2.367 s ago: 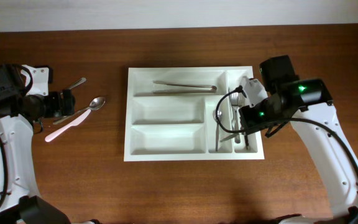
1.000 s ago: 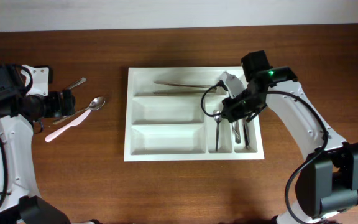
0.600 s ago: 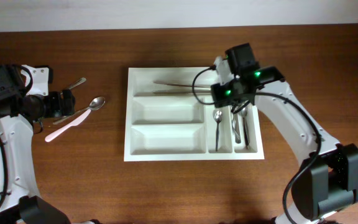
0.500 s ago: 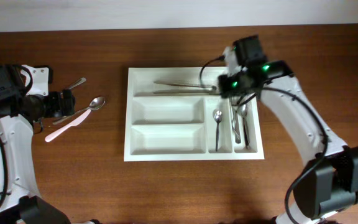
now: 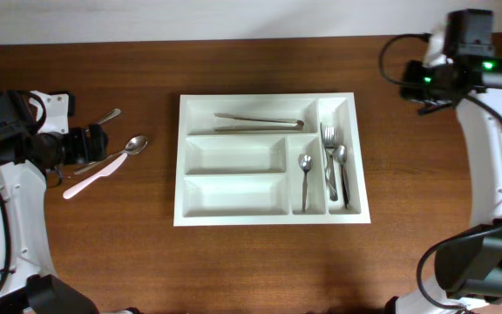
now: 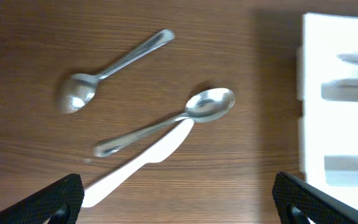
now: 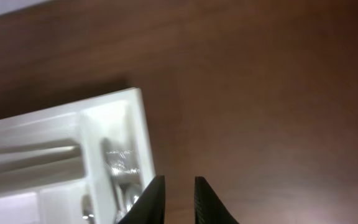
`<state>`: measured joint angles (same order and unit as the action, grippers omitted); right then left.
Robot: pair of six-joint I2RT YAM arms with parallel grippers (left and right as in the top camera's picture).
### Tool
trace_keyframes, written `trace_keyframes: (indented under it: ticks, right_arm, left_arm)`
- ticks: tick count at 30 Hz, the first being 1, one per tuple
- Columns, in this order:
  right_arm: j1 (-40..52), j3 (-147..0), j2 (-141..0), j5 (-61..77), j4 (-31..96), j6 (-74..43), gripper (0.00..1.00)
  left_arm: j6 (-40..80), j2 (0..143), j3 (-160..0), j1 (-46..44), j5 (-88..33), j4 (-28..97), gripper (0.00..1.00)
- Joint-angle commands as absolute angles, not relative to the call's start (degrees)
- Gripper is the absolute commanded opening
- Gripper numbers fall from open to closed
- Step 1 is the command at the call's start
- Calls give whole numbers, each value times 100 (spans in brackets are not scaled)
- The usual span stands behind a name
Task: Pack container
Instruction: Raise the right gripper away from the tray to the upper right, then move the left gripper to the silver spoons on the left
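Observation:
The white container (image 5: 234, 187) lies mid-table. Its top compartment holds metal tongs (image 5: 260, 121). One narrow compartment has a spoon (image 5: 305, 162), the other a fork (image 5: 329, 150) and a spoon (image 5: 342, 157). My right gripper (image 5: 418, 85) hovers over bare wood beyond the container's far right corner (image 7: 138, 124); its jaws (image 7: 179, 199) stand slightly apart with nothing between them. My left gripper (image 5: 97, 144) is wide open (image 6: 179, 202) just short of a large spoon (image 6: 166, 121), a white plastic knife (image 6: 142, 162) and a small spoon (image 6: 114, 65), all on the table left of the container (image 6: 340, 93).
The loose large spoon (image 5: 135, 144), small spoon (image 5: 107, 116) and white knife (image 5: 90, 179) lie between the left arm and the container. A pale wall edge runs along the table's far side.
My right gripper has risen and swung away to the back right, its jaws parting a little. The left arm has not moved.

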<state>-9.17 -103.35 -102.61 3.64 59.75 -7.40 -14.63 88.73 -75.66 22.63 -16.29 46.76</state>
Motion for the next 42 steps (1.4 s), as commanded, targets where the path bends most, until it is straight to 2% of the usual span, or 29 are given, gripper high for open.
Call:
trace_keyframes:
  ticks: [1, 3, 5, 7, 9, 14, 22, 26, 30, 34, 40, 41, 42]
  right_arm:
    - [-1251, -10449, -10228, 322, 6082, -1164, 19]
    - [-1441, -10449, -10228, 386, 6106, -1299, 28]
    - [-1605, -10449, -10228, 504, 6106, -1299, 52]
    - [-1750, -10449, -10228, 576, 6110, -1297, 70]
    - [-1846, -10449, -10228, 574, 6110, -1297, 98]
    - [-1955, -10447, -10228, 532, 6110, -1293, 99]
    - [-1957, -10447, -10228, 534, 6069, -1293, 99]
    - [-1957, -10447, -10228, 532, 6069, -1293, 99]
    - [-1957, -10447, -10228, 532, 6069, -1293, 99]
    - [-1957, -10447, -10228, 532, 6069, -1293, 99]
    - [-1957, -10447, -10228, 532, 6069, -1293, 99]
    - [-1957, -10447, -10228, 532, 6069, -1293, 99]
    - [-1957, -10447, -10228, 532, 6069, -1295, 99]
  left_arm:
    - [-827, 8914, -7675, 2276, -2344, 4821, 99]
    - [-659, 8914, -7675, 2276, -2593, 4779, 99]
    - [-580, 8914, -7675, 2276, -2880, 4814, 99]
    - [-580, 8914, -7675, 2279, -3039, 4849, 99]
    - [-578, 8914, -7675, 2279, -3000, 4711, 99]
    - [71, 8921, -7741, 2276, -1872, 4569, 99]
    - [-60, 9277, -8420, 2279, -808, 5157, 99]
    - [-1146, 9765, -9028, 2279, -711, 5140, 99]
    - [-1658, 10337, -9577, 2294, -154, 5052, 99]
    - [-2434, 11030, -10121, 2344, -106, 4932, 100]
    - [-4268, 11946, -10512, 2342, -123, 4882, 89]
    - [-4646, 12079, -10512, 2335, -126, 4862, 82]
    - [-4991, 12197, -10512, 2329, -123, 4864, 82]
